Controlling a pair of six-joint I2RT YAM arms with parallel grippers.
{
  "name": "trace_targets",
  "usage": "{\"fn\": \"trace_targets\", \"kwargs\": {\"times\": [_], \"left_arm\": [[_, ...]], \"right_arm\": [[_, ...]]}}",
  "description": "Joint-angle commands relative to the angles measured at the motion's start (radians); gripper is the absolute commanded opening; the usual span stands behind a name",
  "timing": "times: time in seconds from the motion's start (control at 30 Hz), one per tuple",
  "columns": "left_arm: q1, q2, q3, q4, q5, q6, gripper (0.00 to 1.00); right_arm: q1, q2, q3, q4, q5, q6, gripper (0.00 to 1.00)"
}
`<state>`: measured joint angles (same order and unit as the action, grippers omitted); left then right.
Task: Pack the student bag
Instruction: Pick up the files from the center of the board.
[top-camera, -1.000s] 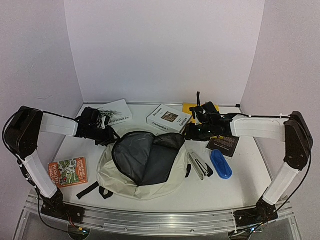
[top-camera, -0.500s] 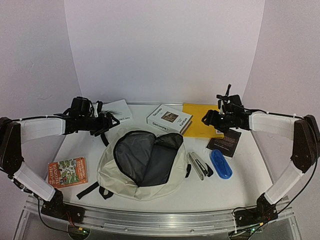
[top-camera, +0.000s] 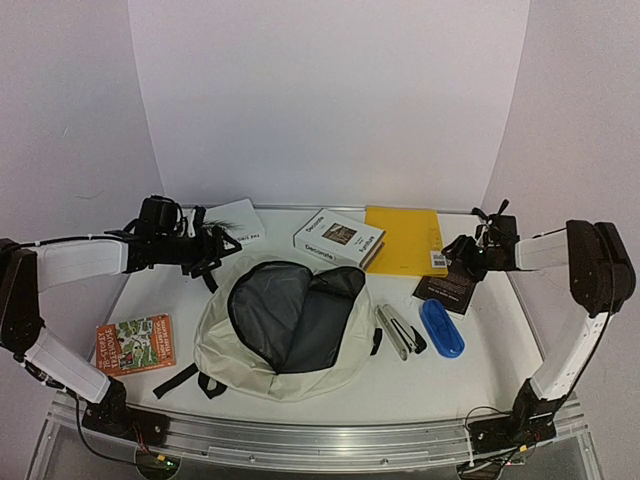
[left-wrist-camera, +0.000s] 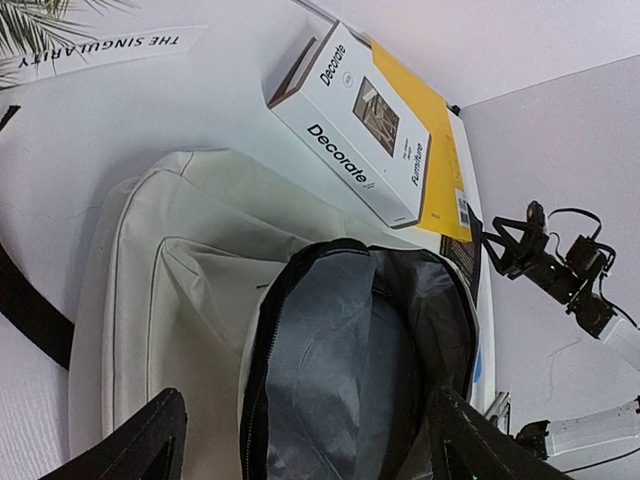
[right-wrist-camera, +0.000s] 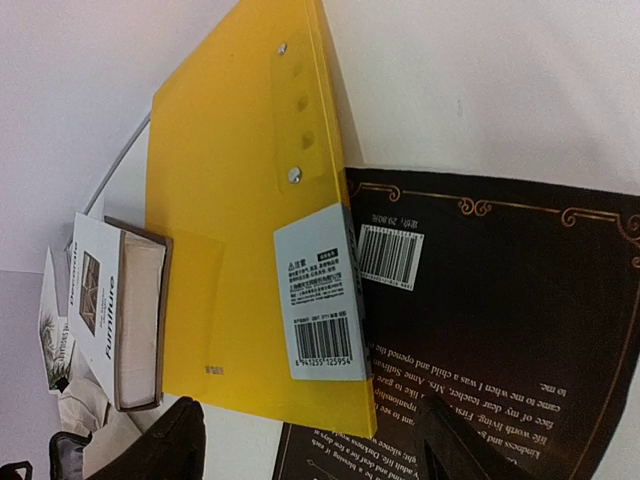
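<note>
Student bag (top-camera: 290, 325): unzipped, mid-table, mouth gaping.
I have drawn both hands back from its rim. My left gripper (top-camera: 220, 250) hangs wide and empty beside it, and my right gripper (top-camera: 458, 258) stands wide over the dark book (top-camera: 447, 290). Loading can begin, I judge.

White table (top-camera: 480, 352) amid pale lilac walls (top-camera: 330, 100), even light

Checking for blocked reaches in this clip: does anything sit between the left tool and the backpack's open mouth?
Nothing visible does. The left tool hangs open over the backpack at its far left edge, and the unzipped mouth lies clear below it. The white book rests beyond the backpack, off that line.
</note>
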<state>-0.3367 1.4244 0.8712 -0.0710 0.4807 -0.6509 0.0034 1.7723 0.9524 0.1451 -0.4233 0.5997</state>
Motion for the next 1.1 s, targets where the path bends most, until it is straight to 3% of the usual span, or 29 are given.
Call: {"fn": "trace_targets", "kwargs": {"times": [0.0,0.23,0.4,0.7,1.07], "left_arm": [[0.006,0.008,-0.017,0.044,0.031,-0.041,0.82],[0.002,0.061,-0.038,0.067,0.042,-0.053,0.80],[-0.018,0.136,-0.045,0.156,0.090,-0.082,0.61],[-0.061,0.218,-0.022,0.163,0.065,-0.080,0.54],[-0.088,0.258,-0.020,0.163,0.060,-0.086,0.22]], "right_arm": [[0.004,0.064,0.011,0.091,-0.046,0.009,0.69],[-0.024,0.151,0.007,0.123,-0.065,0.026,0.64],[-0.024,0.178,-0.004,0.178,-0.116,0.064,0.63],[-0.023,0.200,-0.027,0.239,-0.206,0.110,0.59],[-0.023,0.222,-0.051,0.345,-0.278,0.189,0.54]]}}
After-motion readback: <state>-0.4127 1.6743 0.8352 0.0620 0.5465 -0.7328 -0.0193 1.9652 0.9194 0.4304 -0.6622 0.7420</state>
